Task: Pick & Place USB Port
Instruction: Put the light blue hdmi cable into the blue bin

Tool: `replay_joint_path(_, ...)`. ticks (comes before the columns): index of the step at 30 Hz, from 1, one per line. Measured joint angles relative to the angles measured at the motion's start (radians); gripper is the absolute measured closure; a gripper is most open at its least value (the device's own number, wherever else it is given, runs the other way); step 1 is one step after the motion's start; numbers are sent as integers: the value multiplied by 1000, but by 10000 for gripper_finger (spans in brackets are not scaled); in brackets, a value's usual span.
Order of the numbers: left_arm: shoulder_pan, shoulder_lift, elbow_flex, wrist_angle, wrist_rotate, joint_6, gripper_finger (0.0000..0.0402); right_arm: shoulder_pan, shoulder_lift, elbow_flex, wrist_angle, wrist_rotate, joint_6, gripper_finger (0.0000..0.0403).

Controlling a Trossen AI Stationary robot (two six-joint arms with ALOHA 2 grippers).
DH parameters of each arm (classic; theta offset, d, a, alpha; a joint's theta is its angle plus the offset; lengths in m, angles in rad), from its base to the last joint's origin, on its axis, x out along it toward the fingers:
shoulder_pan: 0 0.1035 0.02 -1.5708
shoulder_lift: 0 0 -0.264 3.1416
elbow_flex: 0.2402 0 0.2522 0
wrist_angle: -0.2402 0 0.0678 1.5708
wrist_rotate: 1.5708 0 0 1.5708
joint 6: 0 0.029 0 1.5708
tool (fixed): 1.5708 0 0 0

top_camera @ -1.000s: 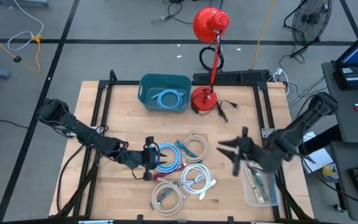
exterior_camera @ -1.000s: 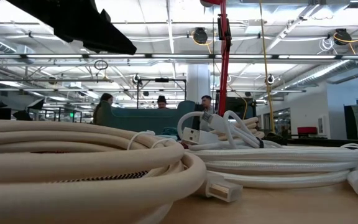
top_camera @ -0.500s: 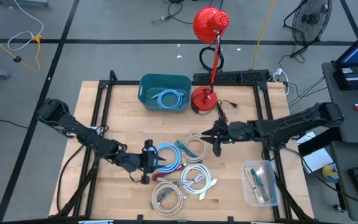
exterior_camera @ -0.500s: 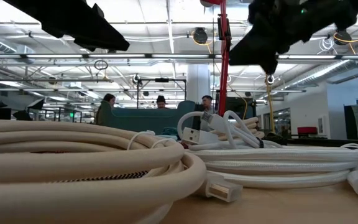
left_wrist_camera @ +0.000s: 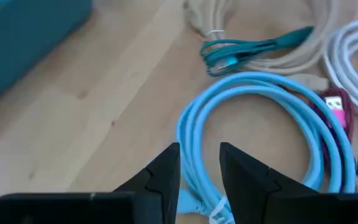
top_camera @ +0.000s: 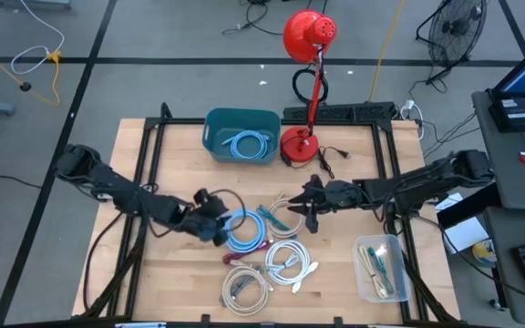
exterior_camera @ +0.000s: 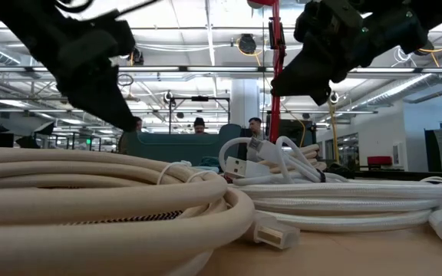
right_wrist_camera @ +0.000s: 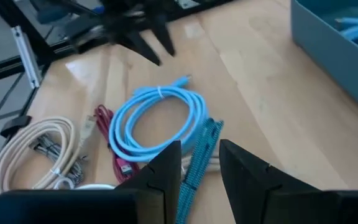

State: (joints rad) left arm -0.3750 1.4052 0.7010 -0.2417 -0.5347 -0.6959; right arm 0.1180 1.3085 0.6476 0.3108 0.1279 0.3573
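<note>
The left gripper [left_wrist_camera: 199,177] holds its two dark fingers [left_wrist_camera: 164,177] a narrow gap apart with nothing between them; through that gap shows the near edge of a light blue cable coil [left_wrist_camera: 260,134], which lies flat on the wooden table [left_wrist_camera: 73,124]. In the high view this gripper [top_camera: 210,219] sits at the coil's [top_camera: 241,229] left rim, above the wood, and whether it touches the cable cannot be told. The right gripper [right_wrist_camera: 199,171] also has its fingers [right_wrist_camera: 166,171] slightly parted and empty, poised over a teal cable bundle [right_wrist_camera: 199,155] that lies just beside the blue coil [right_wrist_camera: 157,118]. From above, the right gripper [top_camera: 309,202] hangs near the beige coil [top_camera: 285,215] at the table's middle, its arm reaching in from the right. A dark red cable [top_camera: 244,251] touches the blue coil's lower edge. Toward the table's front edge lie a white coil [top_camera: 287,260] and a beige one [top_camera: 244,287], close together. A teal bin [top_camera: 241,135] stands at the far side with another blue cable [top_camera: 251,144] coiled inside it, and a red lamp [top_camera: 304,82] stands just right of it. A clear tray [top_camera: 381,269] holding small items sits at the front right corner. In the low view thick beige cables [exterior_camera: 106,207] fill the foreground, and people show far off in the room.
</note>
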Motion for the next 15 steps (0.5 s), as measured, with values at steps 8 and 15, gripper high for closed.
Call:
replay_joint_path(8,132,0,0,-8,329,-117,286,1,45,0,68,2,-63,303)
replay_joint_path(15,139,11,-1,-196,518,-291,286,1,50,0,49,2,-79,303)
